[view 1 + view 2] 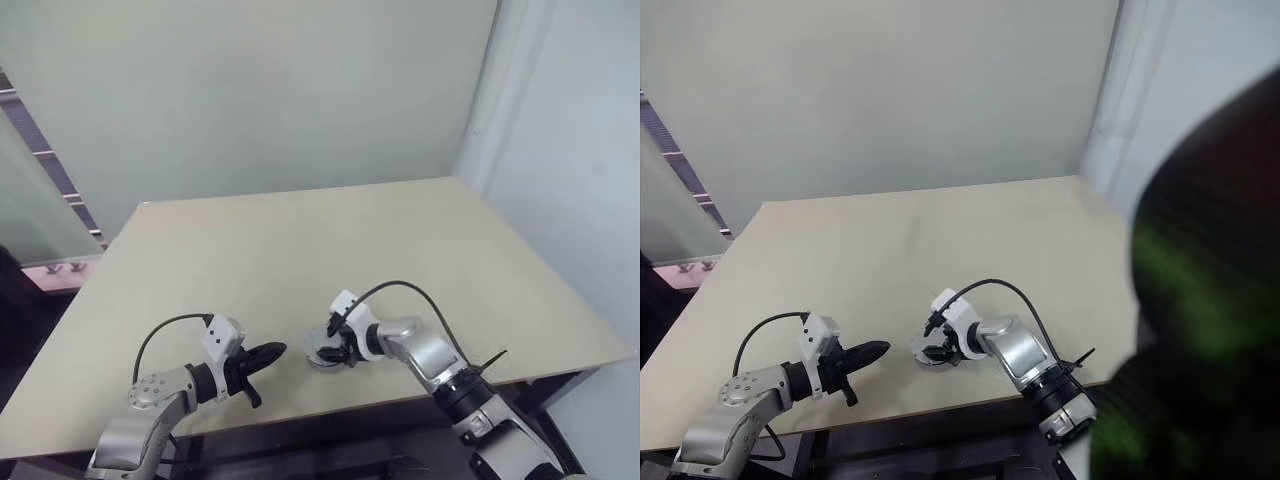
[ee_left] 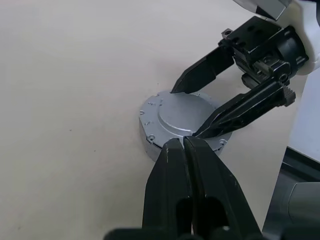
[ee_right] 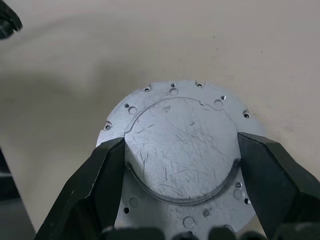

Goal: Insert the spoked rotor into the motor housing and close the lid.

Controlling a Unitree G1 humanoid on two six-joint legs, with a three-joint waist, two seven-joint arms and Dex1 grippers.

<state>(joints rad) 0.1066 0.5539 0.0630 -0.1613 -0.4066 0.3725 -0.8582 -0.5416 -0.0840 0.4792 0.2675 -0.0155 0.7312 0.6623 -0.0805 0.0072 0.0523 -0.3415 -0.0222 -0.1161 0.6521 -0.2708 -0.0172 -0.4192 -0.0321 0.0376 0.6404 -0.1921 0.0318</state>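
A round grey metal lid (image 3: 175,115) with a scratched raised centre and small holes round its rim lies flat on the motor housing, whose grey side wall (image 2: 145,139) shows beneath it. They sit near the table's front edge, between my two arms. My right gripper (image 3: 181,147) straddles the lid's raised centre, one finger (image 3: 107,170) against each side of it. My left gripper (image 2: 183,144) is shut and empty, its tip just short of the lid's near rim. The spoked rotor is hidden.
The beige table (image 1: 300,240) stretches far ahead and to both sides, with its front edge just behind the grippers. A pale wall stands beyond, a glass partition (image 1: 40,170) at the left. A dark blurred shape (image 1: 1210,300) covers the right of the right eye view.
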